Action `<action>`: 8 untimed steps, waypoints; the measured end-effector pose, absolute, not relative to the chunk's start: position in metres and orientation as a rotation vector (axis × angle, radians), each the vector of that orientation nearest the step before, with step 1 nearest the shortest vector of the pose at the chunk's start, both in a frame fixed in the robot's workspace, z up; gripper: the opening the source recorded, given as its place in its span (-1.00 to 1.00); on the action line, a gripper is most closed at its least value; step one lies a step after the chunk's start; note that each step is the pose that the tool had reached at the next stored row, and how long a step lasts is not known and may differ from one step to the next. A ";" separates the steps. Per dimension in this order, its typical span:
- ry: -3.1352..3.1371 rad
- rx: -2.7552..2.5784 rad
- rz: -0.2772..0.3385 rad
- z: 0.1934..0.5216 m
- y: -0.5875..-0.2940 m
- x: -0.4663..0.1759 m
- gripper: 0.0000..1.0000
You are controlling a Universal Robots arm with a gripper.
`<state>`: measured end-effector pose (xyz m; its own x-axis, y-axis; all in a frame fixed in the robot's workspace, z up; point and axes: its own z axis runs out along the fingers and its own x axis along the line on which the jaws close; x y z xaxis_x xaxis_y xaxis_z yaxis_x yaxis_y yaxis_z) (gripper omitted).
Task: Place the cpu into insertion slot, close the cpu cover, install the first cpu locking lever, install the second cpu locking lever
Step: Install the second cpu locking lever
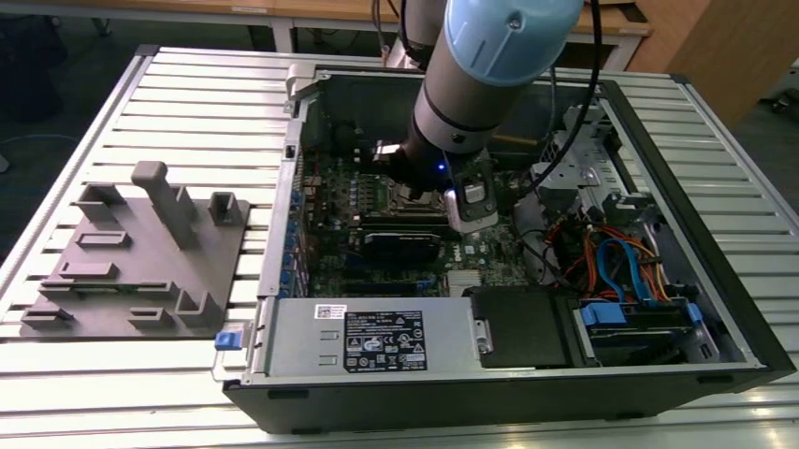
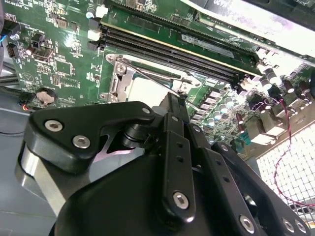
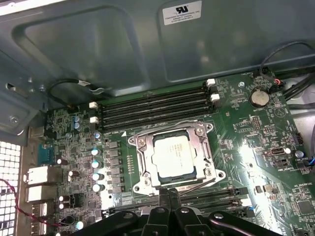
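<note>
In the exterior view, a grey moulded fixture point(image 1: 131, 257) is lying at the exterior view's left, apart from the work. Just beside it, the open computer case point(image 1: 281, 234) is holding the green motherboard point(image 1: 331, 210), a power supply point(image 1: 362, 339) along its near edge and, toward the exterior view's right, drive bays with blue and orange cables point(image 1: 618, 267). The arm is reaching down into the middle of the case, where the gripper point(image 1: 469, 210) is hanging low over the board. In the first wrist view the cpu point(image 3: 172, 155) is sitting flat inside the insertion slot point(image 3: 149, 147), and the cpu cover point(image 3: 140, 162) is lying closed around it, beside the long memory slots point(image 3: 152, 105). The gripper point(image 3: 167, 192) is showing its fingers pressed together, their tips touching a thin wire locking lever point(image 2: 157, 79) at the socket's edge; whether they are pinching it I cannot tell. By my judgement the lever stage is in hand, and it is calling for a steady, small push that is guiding the wire under its hook without scraping the board.
</note>
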<state>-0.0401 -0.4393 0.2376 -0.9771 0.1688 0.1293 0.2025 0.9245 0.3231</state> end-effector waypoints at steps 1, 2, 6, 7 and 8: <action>-2.984 -0.289 -0.517 0.237 -0.439 -0.040 -0.80; -2.984 -0.289 -0.517 0.237 -0.439 -0.040 -0.80; -2.983 -0.289 -0.515 0.236 -0.440 -0.040 -0.80; -2.983 -0.289 -0.515 0.236 -0.440 -0.040 -0.80; -2.983 -0.289 -0.515 0.235 -0.440 -0.040 -0.80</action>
